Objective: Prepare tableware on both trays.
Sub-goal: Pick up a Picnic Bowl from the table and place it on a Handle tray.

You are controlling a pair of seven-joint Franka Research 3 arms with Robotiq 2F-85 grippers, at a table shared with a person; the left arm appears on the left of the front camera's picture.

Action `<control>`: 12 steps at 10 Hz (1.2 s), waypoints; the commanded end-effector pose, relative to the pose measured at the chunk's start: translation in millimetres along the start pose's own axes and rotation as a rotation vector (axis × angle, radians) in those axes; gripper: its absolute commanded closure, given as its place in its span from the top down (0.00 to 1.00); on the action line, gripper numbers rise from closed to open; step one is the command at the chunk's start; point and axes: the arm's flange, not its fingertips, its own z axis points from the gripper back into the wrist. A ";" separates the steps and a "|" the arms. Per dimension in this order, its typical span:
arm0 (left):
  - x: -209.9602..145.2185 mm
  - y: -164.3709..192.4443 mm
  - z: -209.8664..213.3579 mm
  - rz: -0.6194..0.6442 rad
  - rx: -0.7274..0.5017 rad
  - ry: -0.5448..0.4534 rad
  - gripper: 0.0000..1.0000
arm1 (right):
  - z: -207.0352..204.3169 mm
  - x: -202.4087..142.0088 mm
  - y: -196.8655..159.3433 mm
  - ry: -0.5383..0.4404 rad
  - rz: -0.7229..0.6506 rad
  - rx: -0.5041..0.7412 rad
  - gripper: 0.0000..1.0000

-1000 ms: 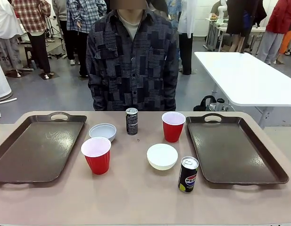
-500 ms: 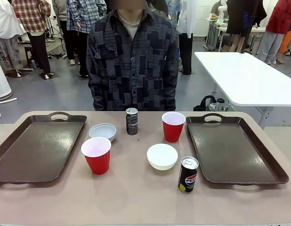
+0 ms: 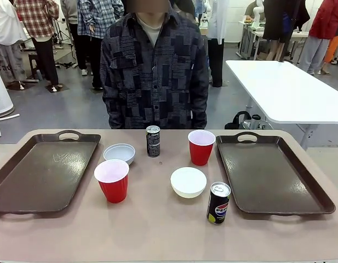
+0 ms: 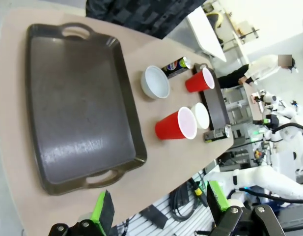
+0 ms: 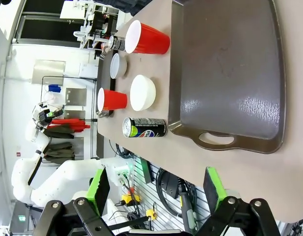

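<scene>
Beige and round-cornered, the surface stretches across the front view, with a person in a dark patchwork shirt standing at its far side and a white folding table on the floor behind, off to the right.

The left claw hangs high above the near left end of the surface. Its green pads stand wide apart with nothing between them.

Farthest left lies the left tray, dark brown, its long side running away from the camera and a cut-out handle at each end. Just beside its right rim stands the left cup, red with a white inside, upright and toward the near side. Close behind that cup sits the left bowl, small and white. Next comes the slim black can, upright at the far middle, directly in front of the person.

Right of centre the second bowl rests toward the near side. The right cup stands upright behind it, near the far left corner of the right tray. The Pepsi can stands upright nearest the camera, just beside that tray's near left corner. All six pieces are on the surface between the trays, apart from one another.

The right claw hovers high over the near right end, pads spread wide and holding nothing.
</scene>
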 end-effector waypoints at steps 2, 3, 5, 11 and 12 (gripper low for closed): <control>-0.8 1.2 -0.2 0.000 -0.010 -0.001 1.00 | 0.8 -0.4 -1.7 -0.004 0.000 0.011 1.00; -0.8 1.2 -0.2 0.000 -0.010 -0.001 1.00 | 0.8 -0.4 -1.7 -0.004 0.000 0.011 1.00; -0.8 1.2 -0.2 0.000 -0.010 -0.001 1.00 | 0.8 -0.4 -1.7 -0.004 0.000 0.011 1.00; -0.8 1.2 -0.2 0.000 -0.010 -0.001 1.00 | 0.8 -0.4 -1.7 -0.004 0.000 0.011 1.00; -0.8 1.2 -0.2 0.000 -0.010 -0.001 1.00 | 0.8 -0.4 -1.7 -0.004 0.000 0.011 1.00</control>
